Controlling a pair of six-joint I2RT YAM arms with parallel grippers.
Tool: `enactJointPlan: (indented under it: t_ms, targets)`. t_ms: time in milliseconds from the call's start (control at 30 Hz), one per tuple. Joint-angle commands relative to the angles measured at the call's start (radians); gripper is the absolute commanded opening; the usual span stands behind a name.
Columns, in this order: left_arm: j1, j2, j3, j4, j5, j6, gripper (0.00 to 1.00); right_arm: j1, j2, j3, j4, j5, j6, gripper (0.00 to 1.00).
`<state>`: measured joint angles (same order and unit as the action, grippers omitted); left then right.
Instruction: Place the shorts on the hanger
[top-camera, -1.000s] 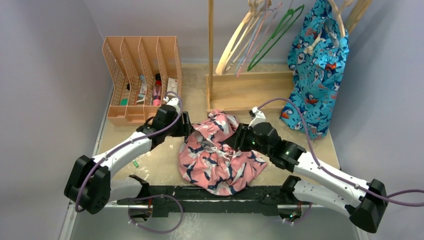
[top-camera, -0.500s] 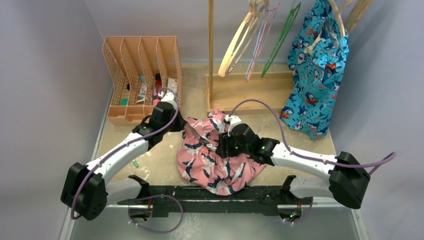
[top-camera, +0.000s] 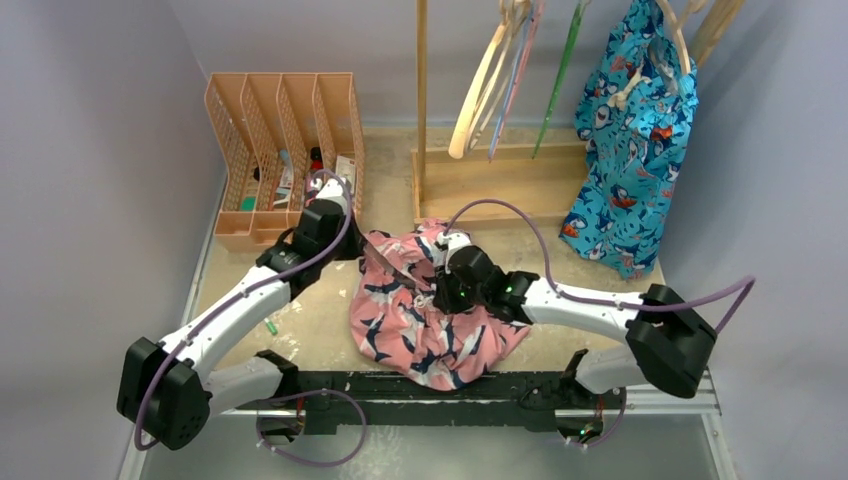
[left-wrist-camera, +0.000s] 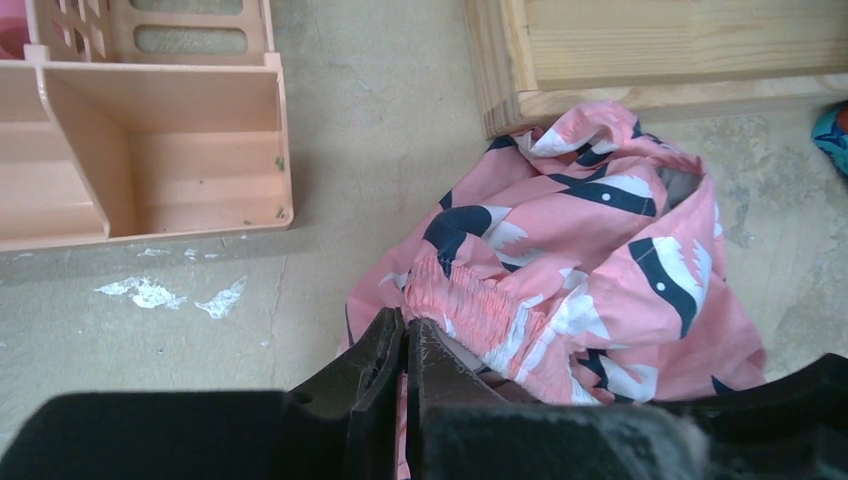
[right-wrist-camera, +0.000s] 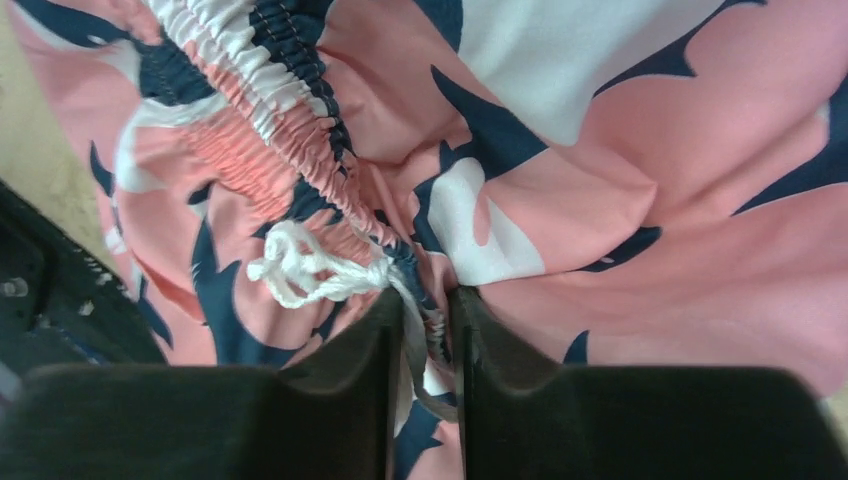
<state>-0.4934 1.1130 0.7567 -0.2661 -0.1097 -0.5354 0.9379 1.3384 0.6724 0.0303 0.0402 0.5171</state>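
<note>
Your left pincer and right pincer each clamp the shorts by the waistband, evidently to spread them for the hanger.

No lettering, label, brand or number is legible in any view. The shorts carry only a navy-and-white animal print, no words, and anything printed on the small items in the peach file organizer is too small to read.
</note>
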Motion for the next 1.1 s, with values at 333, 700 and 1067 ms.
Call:
enactJointPlan:
  t_ms: [333,700,1067]
  targets:
    - [-0.002,-0.13,0.321,-0.189,-0.022,0.008,0.0,0.006,-0.325,0.498,-0.531,0.44,0.029,0.11]
    - [-0.003,-0.147,0.235,-0.093,0.106,-0.082,0.0,0.006,-0.315,0.491,-0.563,0.485,0.037,0.1]
    - [-0.003,-0.147,0.049,-0.051,0.114,-0.079,0.0,0.006,-0.274,0.418,-0.525,0.465,0.065,0.29]
